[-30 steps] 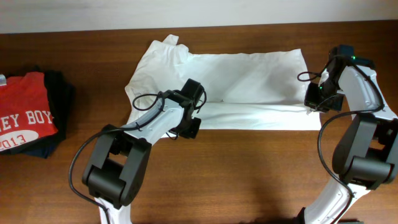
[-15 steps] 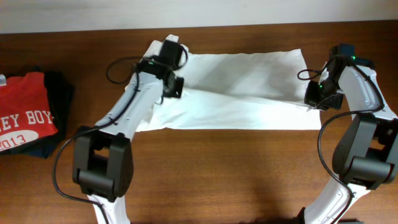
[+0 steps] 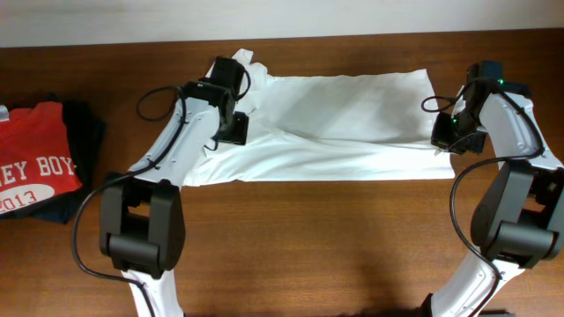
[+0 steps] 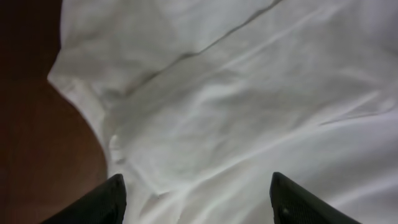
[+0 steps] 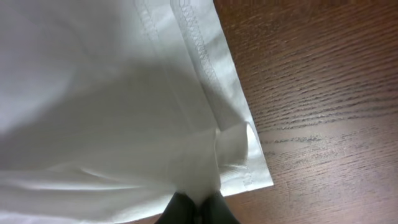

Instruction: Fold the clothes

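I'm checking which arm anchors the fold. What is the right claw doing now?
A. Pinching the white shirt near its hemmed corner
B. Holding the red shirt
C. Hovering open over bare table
A: the right wrist view shows the right claw closed on bunched cloth of the shirt beside its stitched hem corner.

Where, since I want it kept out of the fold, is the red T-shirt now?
In the overhead view the red T-shirt lies at the far left edge of the table, atop dark folded garments, apart from the white T-shirt.
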Robot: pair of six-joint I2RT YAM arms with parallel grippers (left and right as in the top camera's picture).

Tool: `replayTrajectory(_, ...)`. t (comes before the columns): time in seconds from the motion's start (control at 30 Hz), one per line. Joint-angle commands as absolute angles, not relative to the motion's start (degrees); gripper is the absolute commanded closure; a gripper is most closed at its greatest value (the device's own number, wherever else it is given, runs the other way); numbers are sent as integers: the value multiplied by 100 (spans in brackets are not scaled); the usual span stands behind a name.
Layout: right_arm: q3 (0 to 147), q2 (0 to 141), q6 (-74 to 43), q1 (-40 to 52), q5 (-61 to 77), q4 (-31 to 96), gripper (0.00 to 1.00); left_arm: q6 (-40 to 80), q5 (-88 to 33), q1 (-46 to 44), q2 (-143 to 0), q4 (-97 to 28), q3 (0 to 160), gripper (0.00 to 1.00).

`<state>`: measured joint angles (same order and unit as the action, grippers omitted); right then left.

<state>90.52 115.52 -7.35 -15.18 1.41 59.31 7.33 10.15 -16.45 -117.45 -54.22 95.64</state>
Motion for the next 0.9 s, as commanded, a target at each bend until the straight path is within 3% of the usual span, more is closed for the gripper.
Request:
replayTrajectory(0.0,9085,11485,-731,-1496,95,5916,95,1153,1076,-1531,-11799,-5596,9579,27)
replayTrajectory(0.27,9085,11485,-731,-1496,154,5933,94,1433,884,-1422,-12335,-5605,9529,38)
replayTrajectory(0.47,9085,11485,-731,-1496,152,5931,95,1640,864,-1140,-12442,-5607,9529,38)
replayTrajectory(0.6,9085,11485,-731,-1496,152,5931,95,1671,202,-1033,-12558,-5494,9529,60)
replayTrajectory(0.67,9085,11485,-731,-1496,152,5931,95,1671,165,-1037,-12567,-5424,9531,90)
replayTrajectory(0.7,9085,11485,-731,-1496,152,5931,95,1669,169,-1031,-12567,-5387,9535,99)
replayTrajectory(0.87,9085,11485,-731,-1496,152,5892,95,1669,169,-650,-12564,-4941,10143,100)
